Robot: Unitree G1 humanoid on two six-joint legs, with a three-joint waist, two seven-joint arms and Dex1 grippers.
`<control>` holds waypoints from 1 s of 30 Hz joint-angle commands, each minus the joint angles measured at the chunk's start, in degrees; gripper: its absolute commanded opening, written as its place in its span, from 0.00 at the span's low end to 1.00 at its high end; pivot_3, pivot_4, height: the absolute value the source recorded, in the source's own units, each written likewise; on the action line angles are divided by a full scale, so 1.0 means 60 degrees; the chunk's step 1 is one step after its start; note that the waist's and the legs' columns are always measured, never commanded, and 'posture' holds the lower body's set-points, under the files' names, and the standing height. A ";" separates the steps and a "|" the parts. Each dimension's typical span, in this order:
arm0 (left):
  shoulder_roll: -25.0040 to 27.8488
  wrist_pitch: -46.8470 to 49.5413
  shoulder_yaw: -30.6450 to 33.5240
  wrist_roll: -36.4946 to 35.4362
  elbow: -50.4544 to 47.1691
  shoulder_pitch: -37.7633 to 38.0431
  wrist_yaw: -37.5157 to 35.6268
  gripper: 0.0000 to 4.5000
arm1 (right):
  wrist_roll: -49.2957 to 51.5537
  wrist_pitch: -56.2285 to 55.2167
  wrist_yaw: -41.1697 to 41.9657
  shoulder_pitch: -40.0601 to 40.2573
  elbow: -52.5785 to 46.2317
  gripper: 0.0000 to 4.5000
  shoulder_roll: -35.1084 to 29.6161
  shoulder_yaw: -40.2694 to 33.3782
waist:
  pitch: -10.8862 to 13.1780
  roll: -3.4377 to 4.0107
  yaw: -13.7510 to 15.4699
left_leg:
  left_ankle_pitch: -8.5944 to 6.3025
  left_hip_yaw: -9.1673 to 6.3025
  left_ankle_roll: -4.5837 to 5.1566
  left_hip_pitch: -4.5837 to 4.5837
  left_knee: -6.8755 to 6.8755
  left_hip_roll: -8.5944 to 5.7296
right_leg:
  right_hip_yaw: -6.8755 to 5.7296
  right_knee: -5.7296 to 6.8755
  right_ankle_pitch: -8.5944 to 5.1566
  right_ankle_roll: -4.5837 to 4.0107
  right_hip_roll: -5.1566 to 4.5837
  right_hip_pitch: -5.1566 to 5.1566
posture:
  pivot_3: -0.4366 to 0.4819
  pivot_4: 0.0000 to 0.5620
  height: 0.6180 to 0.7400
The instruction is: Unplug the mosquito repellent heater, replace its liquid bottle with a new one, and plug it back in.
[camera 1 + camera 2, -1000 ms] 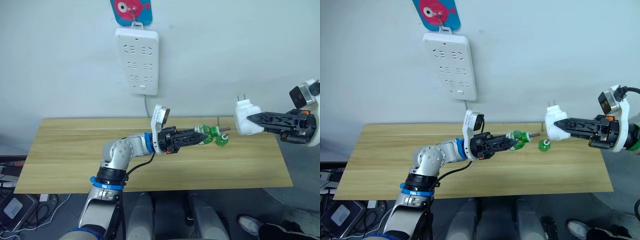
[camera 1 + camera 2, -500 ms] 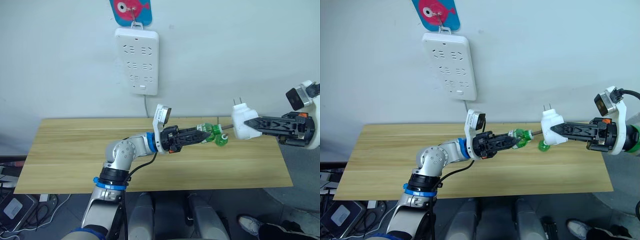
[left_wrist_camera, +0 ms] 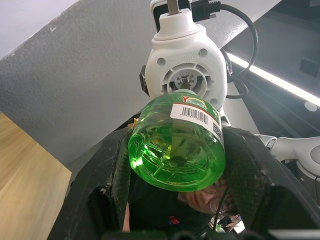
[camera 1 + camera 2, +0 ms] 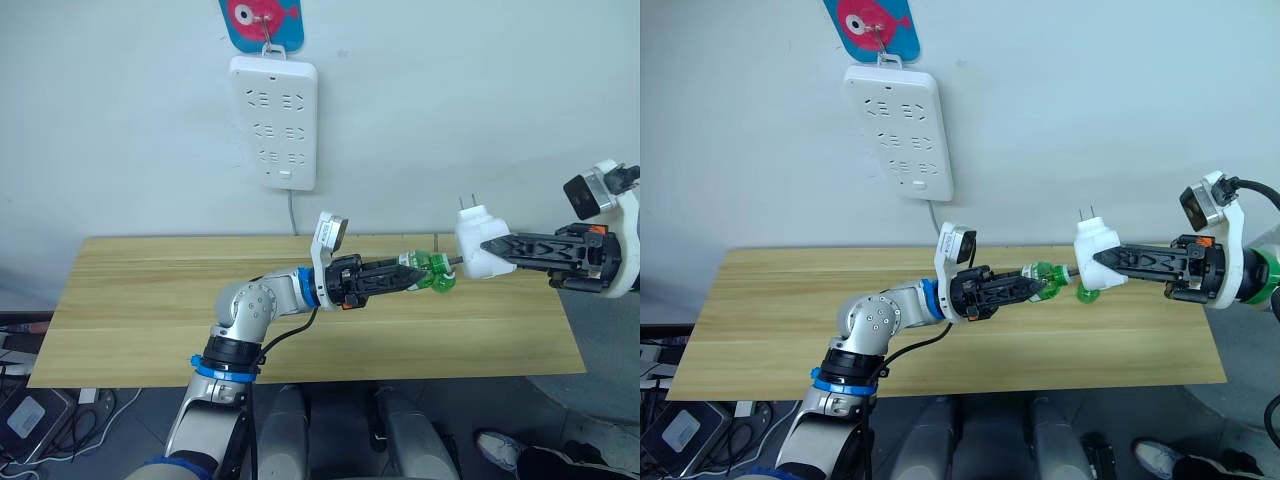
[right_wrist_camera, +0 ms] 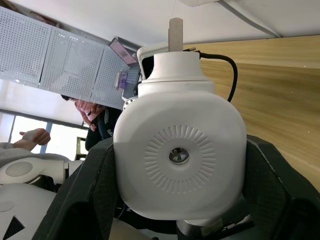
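Heater has closed onto bottle wick.

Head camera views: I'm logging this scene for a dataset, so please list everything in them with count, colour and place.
Wooden table: one, light brown, against the wall.
White multi-socket power strip: one, hanging on the wall above the table.
Blue card with a pink fish: one, on the wall above the strip.
Small white rounded plastic heater: one, prongs up, held above the table's right part.
Green liquid bottles: two; one held, wick toward the heater; one on the table below the heater.
Left gripper: black jaws shut on a bottle.
Right gripper: black jaws shut on the heater.
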 commanded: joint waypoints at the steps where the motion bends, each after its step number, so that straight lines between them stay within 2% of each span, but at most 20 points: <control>1: -0.0150 -0.0080 0.0023 -0.0177 -0.0203 -0.0063 -0.0012 0.54 | 0.0319 -0.0144 0.0127 -0.0139 -0.0367 0.66 -0.0004 -0.0074 | 0.0000 0.0000 0.0000 | 0.0000 0.0000 0.0000 0.0000 0.0000 0.0000 | 0.0000 0.0000 0.0000 0.0000 0.0000 0.0000 | 0.59 0.55 1.00; 30: -0.0233 0.0187 0.0024 -0.0369 -0.0578 -0.0060 0.0003 0.54 | 0.0319 -0.0343 -0.0283 0.0047 -0.0387 0.66 0.0048 -0.0138 | -0.0001 0.0001 0.0005 | 0.0000 -0.0001 0.0000 0.0000 0.0001 0.0000 | -0.0001 0.0002 0.0000 0.0000 0.0000 0.0000 | 0.60 0.53 1.00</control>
